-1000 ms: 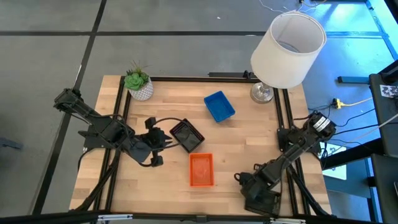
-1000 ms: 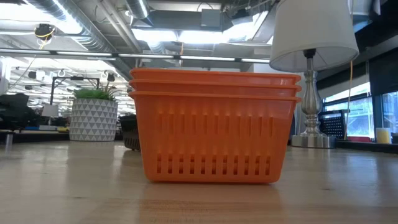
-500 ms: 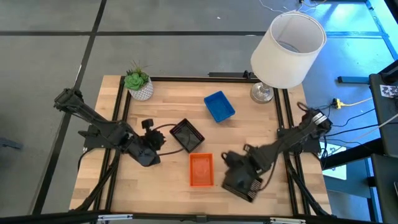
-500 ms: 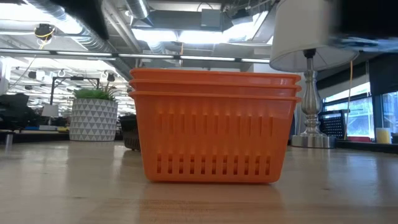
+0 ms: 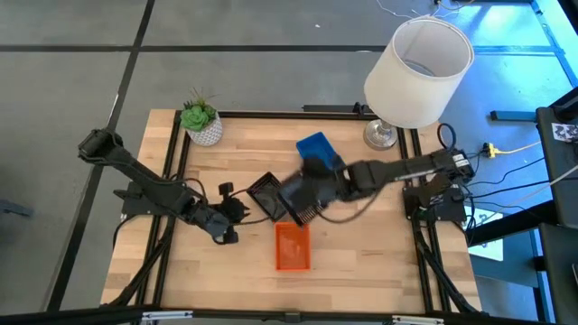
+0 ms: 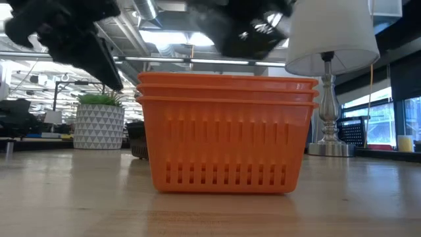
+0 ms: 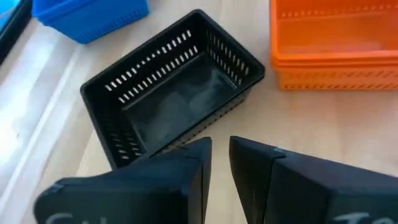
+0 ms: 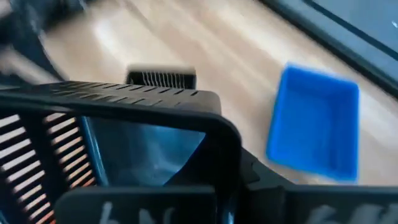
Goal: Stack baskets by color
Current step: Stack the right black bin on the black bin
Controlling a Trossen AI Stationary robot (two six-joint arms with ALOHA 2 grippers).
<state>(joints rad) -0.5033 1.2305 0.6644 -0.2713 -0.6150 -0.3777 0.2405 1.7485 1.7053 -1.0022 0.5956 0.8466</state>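
Overhead and table-level views share the orange baskets [image 5: 292, 246].

Right pincer [image 5: 302, 194] with black basket [image 8: 118, 155], now mid-table

- Orange baskets [image 5: 292, 246]: nested upright stack, beside the left jaws.
- Black basket [image 5: 267, 194]: open-topped, skewed, just ahead of the left jaws.
- Second black basket [image 8: 118, 149]: carried in the right jaws.
- Blue baskets [image 5: 317, 149]: beyond the right jaws.

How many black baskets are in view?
2. One black basket lies beside the orange stack; another is carried by the right gripper. A third may be nested unseen.
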